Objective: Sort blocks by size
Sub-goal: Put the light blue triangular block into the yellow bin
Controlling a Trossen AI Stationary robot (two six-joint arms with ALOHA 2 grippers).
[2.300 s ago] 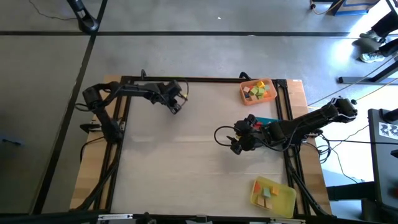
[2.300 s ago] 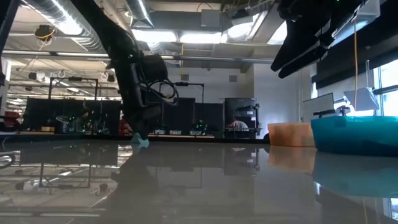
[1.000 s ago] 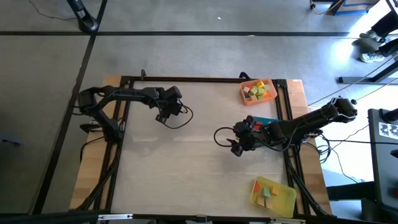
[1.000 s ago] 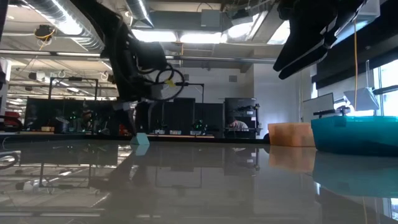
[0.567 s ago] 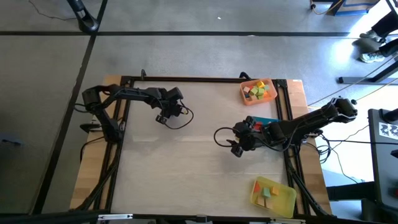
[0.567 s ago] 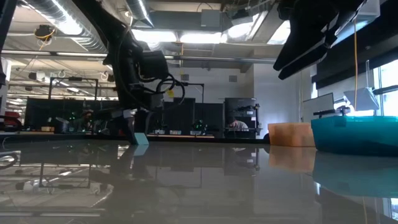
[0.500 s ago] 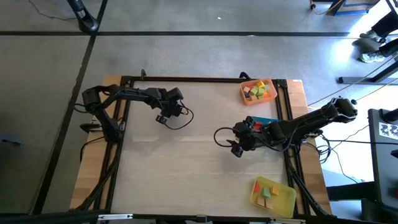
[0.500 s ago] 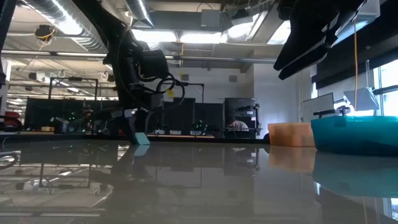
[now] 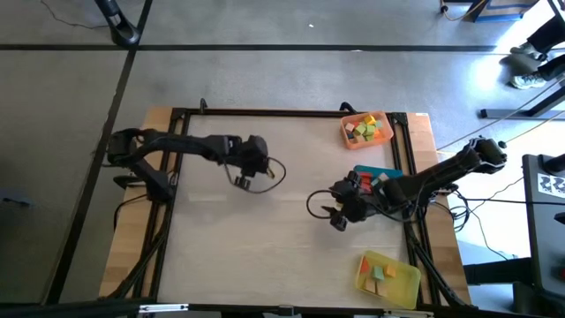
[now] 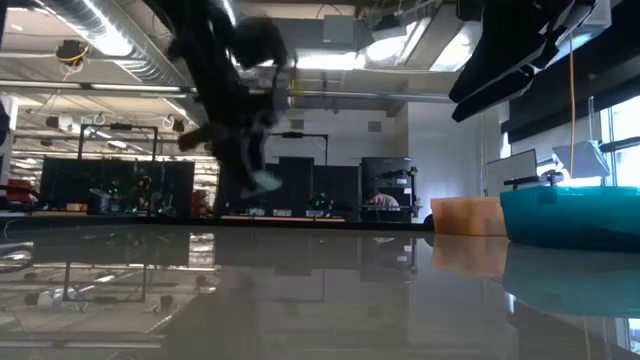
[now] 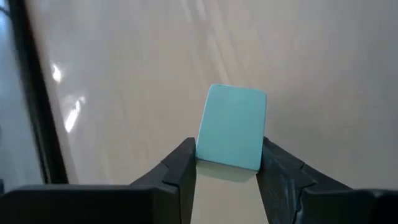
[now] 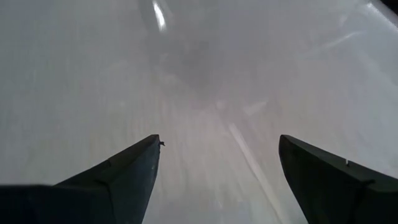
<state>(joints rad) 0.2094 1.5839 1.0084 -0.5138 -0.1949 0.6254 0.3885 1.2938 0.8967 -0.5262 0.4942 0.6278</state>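
Note:
A teal block (image 11: 232, 127) is between the fingers of my left gripper (image 11: 227, 167), which is shut on it above the left-centre of the table (image 9: 265, 256). In the low view the block (image 10: 265, 182) hangs clear above the tabletop. My right gripper (image 9: 335, 217) hovers open over the table's right half, in front of the blue tray (image 9: 381, 171), with nothing between its fingers (image 12: 118, 177). More blocks lie in the orange tray (image 9: 365, 130) and the yellow tray (image 9: 387, 276). My left gripper pinches the teal block between its two fingers, one on each of two opposite sides (image 11: 200, 149) at the end of the block nearest the wrist. The fingers slant down from above. The block is lifted clear of the table and sticks out past the fingertips.
The orange tray stands at the far right corner, the blue tray at the right edge, the yellow tray at the near right corner. A black frame (image 9: 265, 112) runs round the tabletop. A loose cable loops beside each gripper.
My left gripper has shut on the teal block, which stood on the table, and lifted it clear. It has carried the block up and toward the table's right and near side, with the wrist rolling somewhat.

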